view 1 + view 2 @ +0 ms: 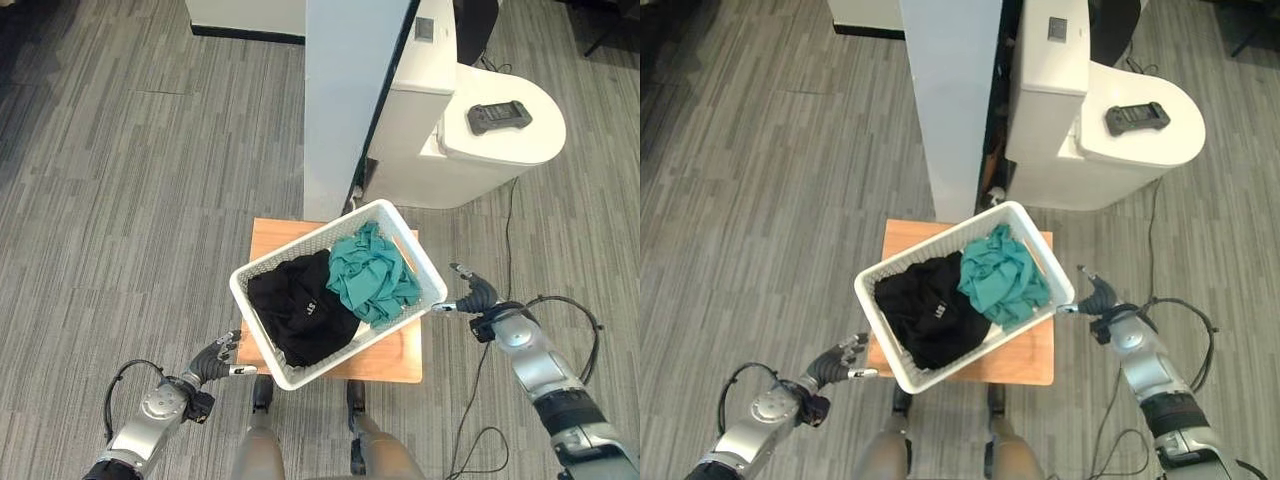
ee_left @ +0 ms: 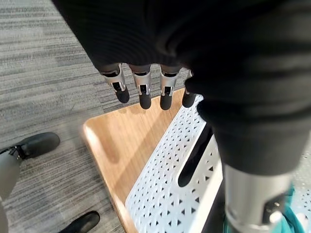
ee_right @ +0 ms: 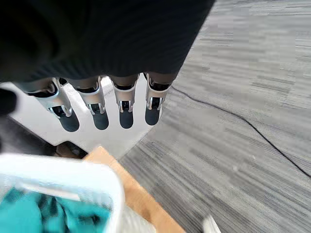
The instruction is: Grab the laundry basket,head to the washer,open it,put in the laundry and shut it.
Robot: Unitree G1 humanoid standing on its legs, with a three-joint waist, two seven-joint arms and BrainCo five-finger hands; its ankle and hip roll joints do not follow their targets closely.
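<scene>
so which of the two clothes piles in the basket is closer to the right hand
The teal garment. It lies at the end of the white basket beside the right hand, while the black garment fills the end toward the left hand.

— Where's the laundry basket?
— On the wooden stool, between the left hand and right hand.
— And the washer?
— Nowhere that I can see.

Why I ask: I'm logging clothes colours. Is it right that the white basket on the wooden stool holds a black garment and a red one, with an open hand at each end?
Not quite: beside the black garment, the left eye view shows a teal garment, not red. The white basket sits on the wooden stool, left hand and right hand open at its ends.
</scene>
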